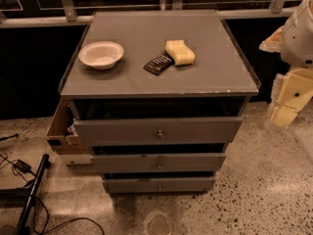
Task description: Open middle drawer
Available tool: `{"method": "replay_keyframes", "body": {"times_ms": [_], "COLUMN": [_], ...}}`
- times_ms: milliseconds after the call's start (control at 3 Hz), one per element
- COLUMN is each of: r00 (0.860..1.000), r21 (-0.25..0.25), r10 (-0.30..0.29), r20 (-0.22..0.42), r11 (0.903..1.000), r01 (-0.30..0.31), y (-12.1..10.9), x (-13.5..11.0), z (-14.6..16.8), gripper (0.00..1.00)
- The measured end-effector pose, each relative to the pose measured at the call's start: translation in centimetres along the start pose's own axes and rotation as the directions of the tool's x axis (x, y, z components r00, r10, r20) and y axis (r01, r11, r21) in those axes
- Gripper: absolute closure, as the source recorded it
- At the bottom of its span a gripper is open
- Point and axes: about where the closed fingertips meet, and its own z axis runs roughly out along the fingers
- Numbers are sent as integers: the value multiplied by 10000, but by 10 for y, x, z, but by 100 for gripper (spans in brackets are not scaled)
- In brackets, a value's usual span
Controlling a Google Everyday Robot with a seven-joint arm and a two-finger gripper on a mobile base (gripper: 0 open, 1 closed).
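Observation:
The middle drawer (157,162) is a long grey front with a small round metal knob (160,164), between two like fronts on a grey cabinet. A dark gap shows above it, and a pale bit of a box shows past its left end. The top drawer (156,130) is the widest and stands pulled out, an open cardboard box (61,127) showing on the left. The bottom drawer (159,184) is the narrowest. My gripper (285,109) hangs at the right edge of the view, on the cream arm, well to the right of the drawers and touching nothing.
On the cabinet top (215,72) are a white bowl (101,55), a dark packet (158,63) and a yellow sponge (179,52). A black pole (32,192) and cables lie on the speckled floor at the left. A railing runs behind the cabinet.

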Motion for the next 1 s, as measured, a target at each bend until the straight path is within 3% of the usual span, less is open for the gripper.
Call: {"method": "replay_keyframes", "body": {"times_ms": [333, 667, 1000], "r00": [10000, 10000, 9998], "r21": [1, 1, 151], "r10": [0, 0, 40], "r20": [0, 0, 201], "r11": [10000, 10000, 9999], "r01": [0, 0, -43], "y": [0, 0, 7], "x": [0, 0, 3], "z": [0, 0, 19], "gripper": [0, 19, 42]}}
